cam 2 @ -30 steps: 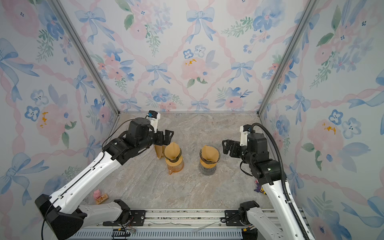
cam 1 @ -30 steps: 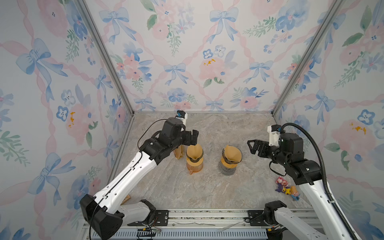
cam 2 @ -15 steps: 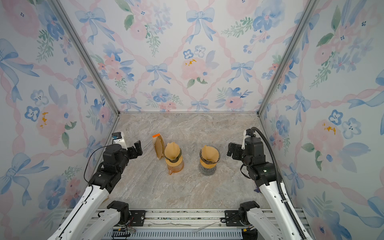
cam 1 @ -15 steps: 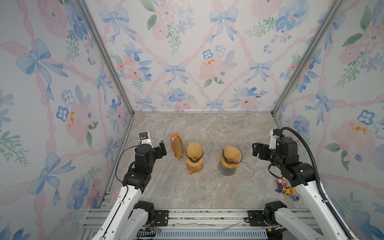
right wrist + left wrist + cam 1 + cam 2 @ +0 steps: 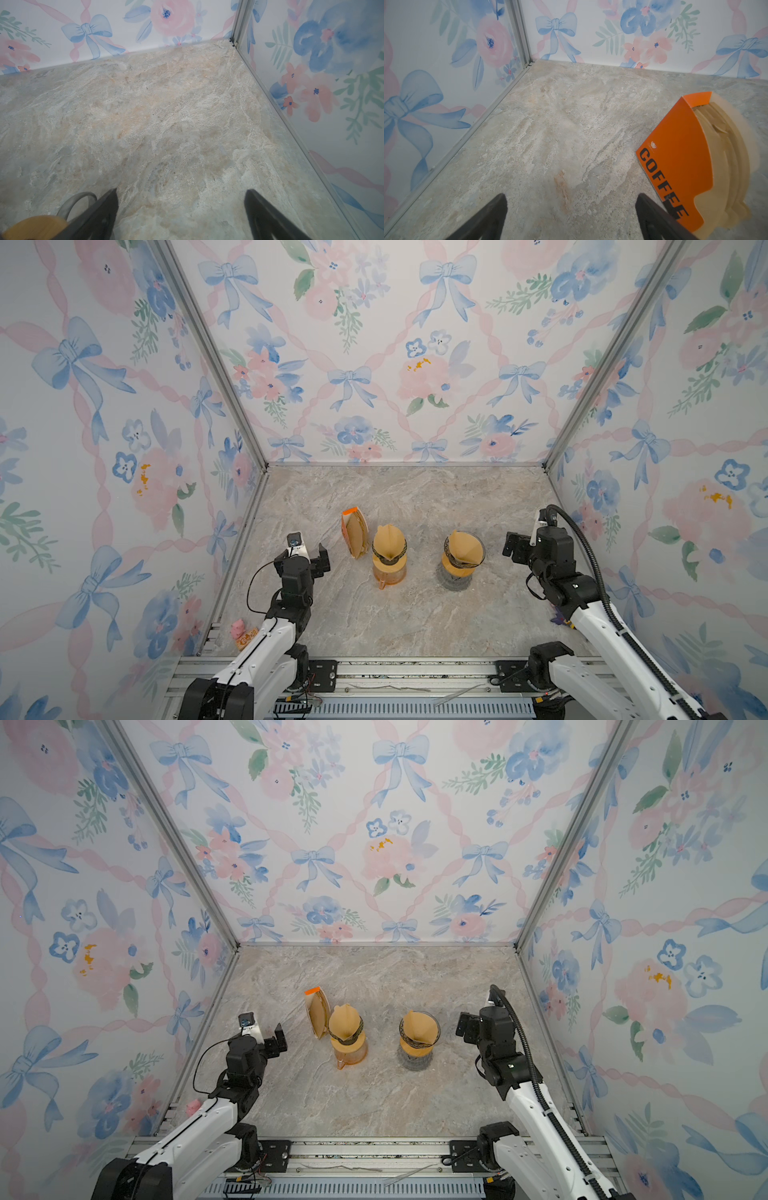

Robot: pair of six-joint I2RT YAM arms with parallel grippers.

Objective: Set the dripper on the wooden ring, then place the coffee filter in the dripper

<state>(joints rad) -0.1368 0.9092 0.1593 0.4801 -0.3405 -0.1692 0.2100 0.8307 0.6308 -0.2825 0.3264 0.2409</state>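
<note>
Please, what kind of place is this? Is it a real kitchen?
Probably not: it looks like a robot test booth. Flowered wallpaper panels in metal posts close three sides, and a left arm and a right arm sit on a front rail, with two coffee drippers between them.

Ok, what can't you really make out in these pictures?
Toy beside the right arm, in a top view: mostly hidden by it.
Pink toy, in both top views: too small to identify.
Dripper in the right wrist view: cut by the picture's edge, partly behind the right gripper.
Filter box lettering, left wrist view: end covered by the left gripper.
</note>
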